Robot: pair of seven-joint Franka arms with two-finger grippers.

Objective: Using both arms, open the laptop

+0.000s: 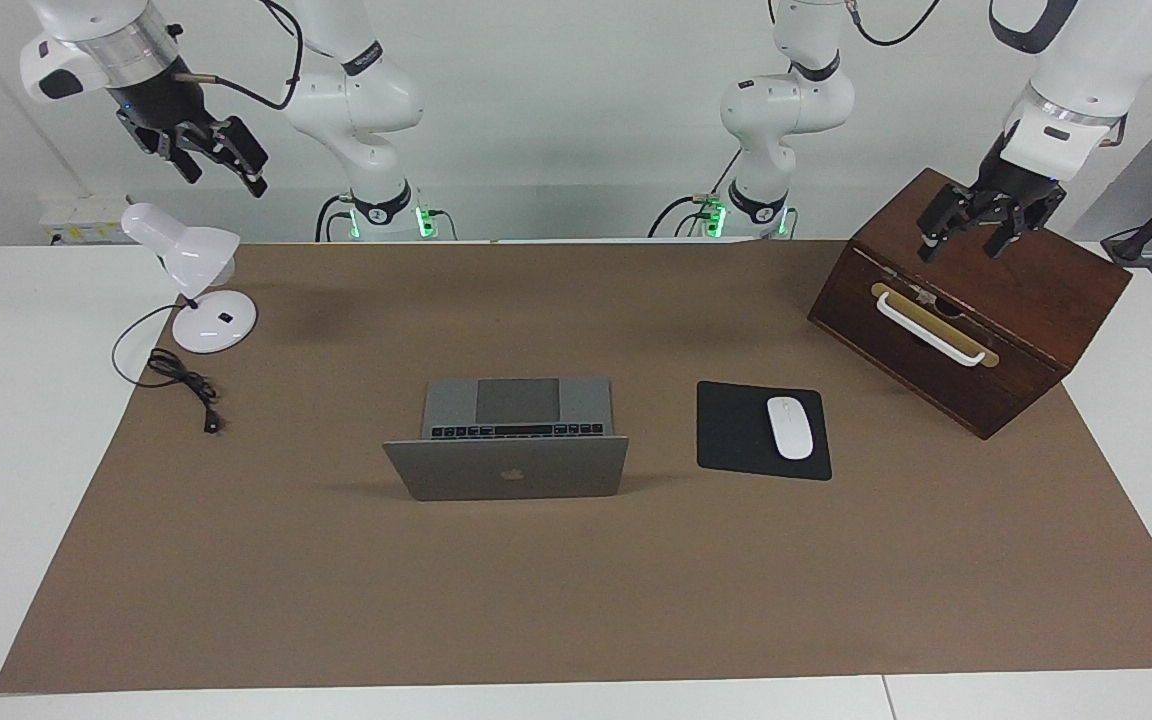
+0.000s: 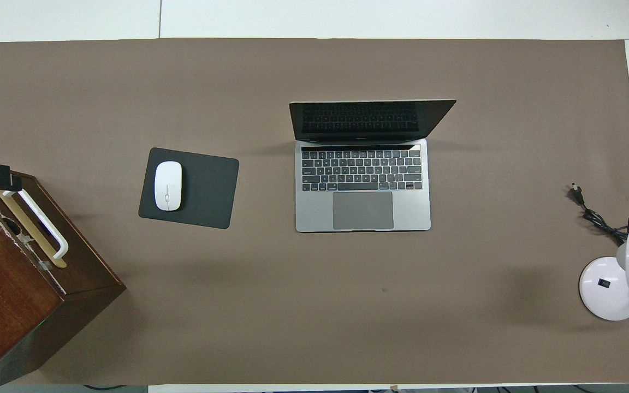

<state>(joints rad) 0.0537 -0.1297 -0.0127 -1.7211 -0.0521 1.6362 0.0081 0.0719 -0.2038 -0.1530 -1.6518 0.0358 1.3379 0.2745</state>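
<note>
Brown mat (image 1: pixel 576 590) covering my table, my left gripper (image 1: pixel 970 240) hanging open and empty over the wooden box (image 1: pixel 1026 320), my right gripper (image 1: pixel 221 170) hanging over the lamp (image 1: pixel 186 255), fingers apart, laptop (image 1: pixel 511 440) sitting open mid-mat, well apart from both.

One high camera faces the robots, another looks steeply down (both share the table (image 1: pixel 576 560)).

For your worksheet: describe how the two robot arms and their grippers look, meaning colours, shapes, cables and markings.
Both arms are glossy white with rounded segments and dark joint bands. The bases glow green. Black cables loop along each arm. The left gripper and the right gripper are black, two-fingered, with angular linkages, mounted under a silver wrist ring showing a small blue light.
</note>
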